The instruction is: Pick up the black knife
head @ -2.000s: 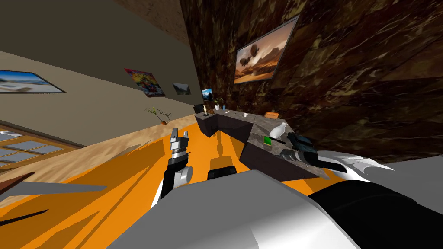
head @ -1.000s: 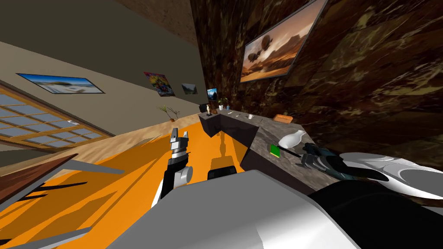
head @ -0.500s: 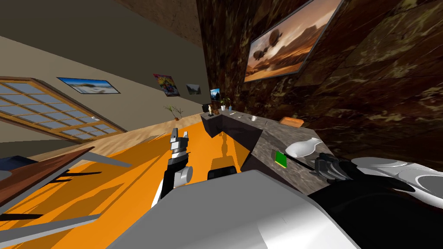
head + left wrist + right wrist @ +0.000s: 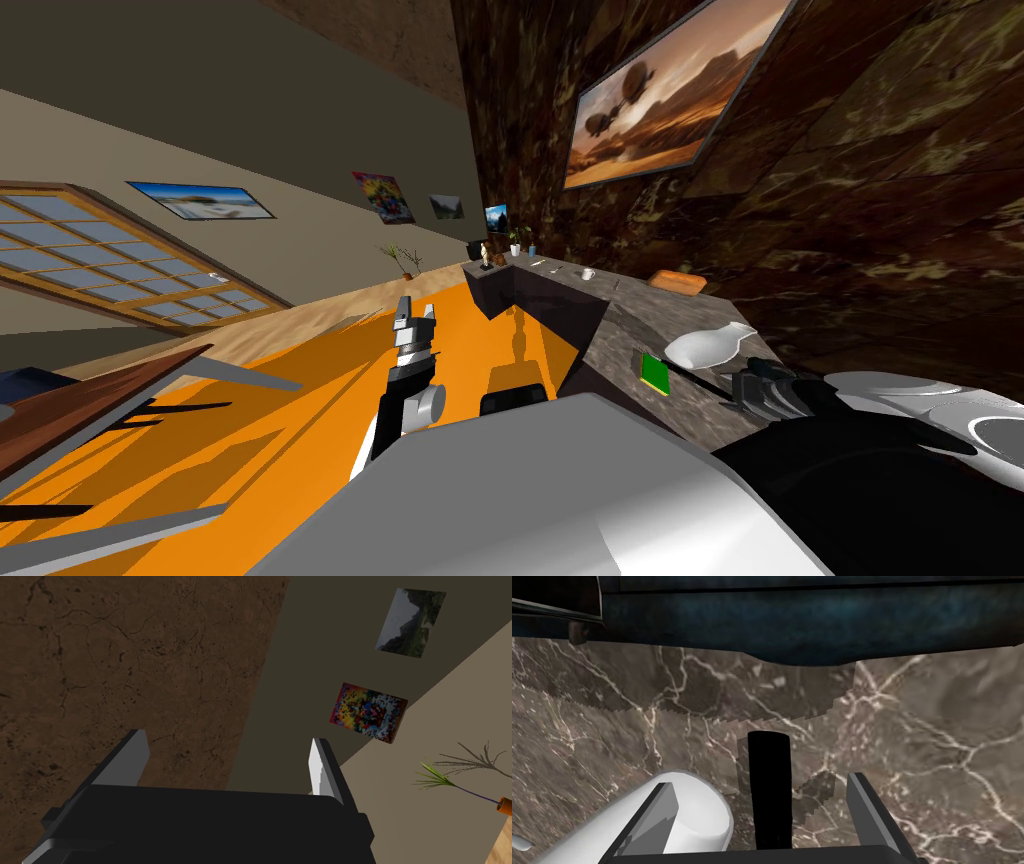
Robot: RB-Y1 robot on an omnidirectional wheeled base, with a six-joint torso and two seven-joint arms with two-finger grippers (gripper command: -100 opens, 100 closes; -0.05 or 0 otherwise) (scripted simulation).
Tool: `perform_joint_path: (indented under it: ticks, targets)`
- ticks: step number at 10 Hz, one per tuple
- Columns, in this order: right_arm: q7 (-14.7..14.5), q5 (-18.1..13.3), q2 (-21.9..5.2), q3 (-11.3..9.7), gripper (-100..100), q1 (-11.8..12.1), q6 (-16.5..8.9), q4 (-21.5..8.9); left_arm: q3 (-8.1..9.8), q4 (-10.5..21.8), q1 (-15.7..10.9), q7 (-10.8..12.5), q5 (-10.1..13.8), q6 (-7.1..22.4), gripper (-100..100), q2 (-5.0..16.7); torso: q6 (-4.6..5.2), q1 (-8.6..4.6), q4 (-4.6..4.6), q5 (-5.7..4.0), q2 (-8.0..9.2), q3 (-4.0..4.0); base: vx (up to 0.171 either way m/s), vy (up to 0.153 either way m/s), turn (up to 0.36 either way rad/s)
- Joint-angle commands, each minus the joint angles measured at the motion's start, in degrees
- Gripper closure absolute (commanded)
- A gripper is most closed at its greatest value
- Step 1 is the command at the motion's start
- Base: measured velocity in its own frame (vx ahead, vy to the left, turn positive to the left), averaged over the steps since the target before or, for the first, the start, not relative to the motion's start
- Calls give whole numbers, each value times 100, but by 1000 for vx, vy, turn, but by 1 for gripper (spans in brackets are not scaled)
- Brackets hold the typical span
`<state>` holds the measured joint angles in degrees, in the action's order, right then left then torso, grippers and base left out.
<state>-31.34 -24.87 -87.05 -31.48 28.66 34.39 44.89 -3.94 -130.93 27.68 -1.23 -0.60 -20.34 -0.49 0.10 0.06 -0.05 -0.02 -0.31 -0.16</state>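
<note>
Black against brown, white-veined stone, the black knife [image 4: 768, 786] lies flat on the surface [image 4: 922, 726], at the right of the head frame and a little below its middle. It sits between a green block [image 4: 655, 372] and a white vessel [image 4: 710, 345]. The right arm [image 4: 770, 393] reaches in from the frame's right edge. In its wrist view the jaws stand open with the knife's handle between them, nearer the middle than either blade and touching neither. The white vessel runs behind one blade, and its rounded end shows inside the gap, between that blade and the knife. A dark blue mass [image 4: 762, 621] hangs across the far side of that view; I cannot tell what it is.

The left arm [image 4: 410, 345] is held out over the orange floor [image 4: 300, 420], left of centre in the head frame, and its jaws are open on nothing.

The main risk, as I judge it, is the vessel. A drop or a closing stroke that drifts its way could knock it over or pinch its end along with the handle. The handle also looks slim and lies flat, so blades that stop too high would slide off it, and blades that go too low would scrape the stone. A hold at the very end of the handle could let the blade sag.
</note>
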Motion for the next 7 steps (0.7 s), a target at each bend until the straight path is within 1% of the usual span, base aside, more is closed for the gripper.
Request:
perform_joint_path:
  ticks: [1,3,4,5,6,7]
  targets:
    - [-121,0,68,49,-100,-6,96,-218,0,0,0,0,0,0,0,0,0,0,0,0,0,0,70,9,-3]
    - [-443,-50,345,166,-100,-102,372,-617,0,0,0,0,0,0,0,0,0,-3,1,0,6,3,60,1,-10]
    - [-443,-50,345,166,-100,-102,372,-720,0,0,0,0,0,0,0,0,0,-3,1,0,6,3,52,4,-8]
    - [-604,-75,484,225,-100,-150,510,-920,0,0,0,0,0,0,0,0,-1,-3,1,1,9,4,56,7,-6]
    - [-604,-75,484,225,-100,-150,510,-971,0,0,0,0,0,0,0,0,0,-1,1,0,8,4,41,7,-5]
    - [-765,-100,622,283,-100,-199,648,-1140,0,0,-1,0,0,0,0,0,-1,-1,2,1,12,6,44,-2,-9]
